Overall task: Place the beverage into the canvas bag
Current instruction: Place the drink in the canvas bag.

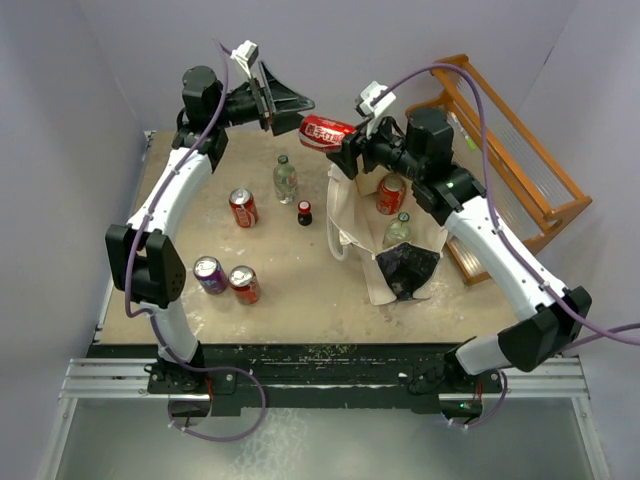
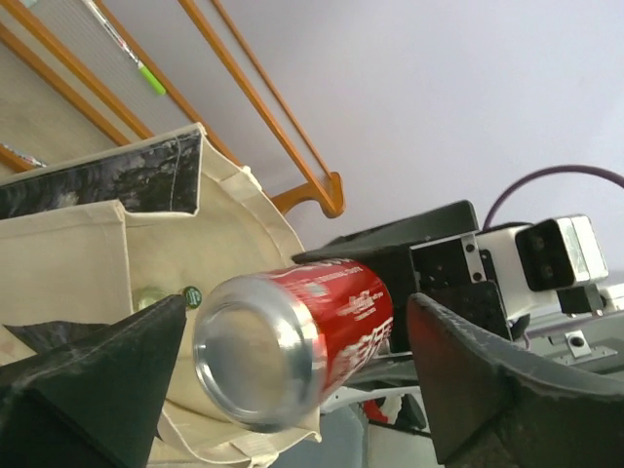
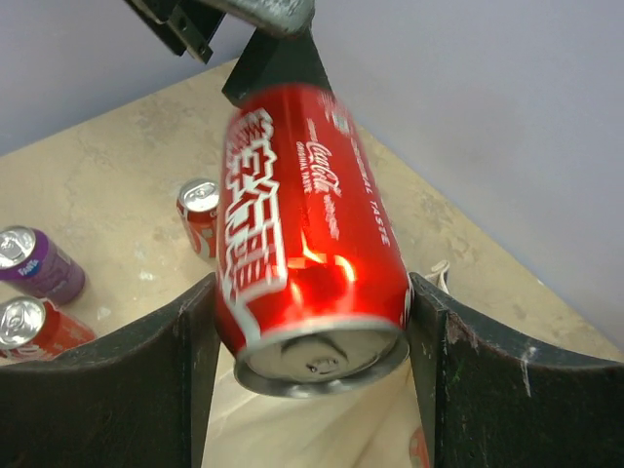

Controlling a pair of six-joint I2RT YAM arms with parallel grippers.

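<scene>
Right gripper: clamped on the can, both fingers pressed to its sides near the tab end, as shown in the right wrist view. Left gripper: spread, fingers well apart in its own view, one with clear air to the can, the other close beside it; contact there hard to judge.

Position of the can: in the air, lying sideways between the two grippers, beyond the far end of the bag, not yet over its mouth.

Back the left arm straight off along the can's axis first, without nudging the base end. Then carry the can nearer, over the opening. Lower it well inside before letting go rather than dropping from above. Aim for a free spot, clear of the red can and the bottle apparently lying inside already. Steer clear of the loop handle on the bag's left side.

Hard to make out: height of the can above the table; true width of the bag's mouth, partly covered by the right arm; room left inside. Slight blur on the can in the right wrist view. Cut off in both wrist views: the finger bases. Far side of the can: hidden from above.
</scene>
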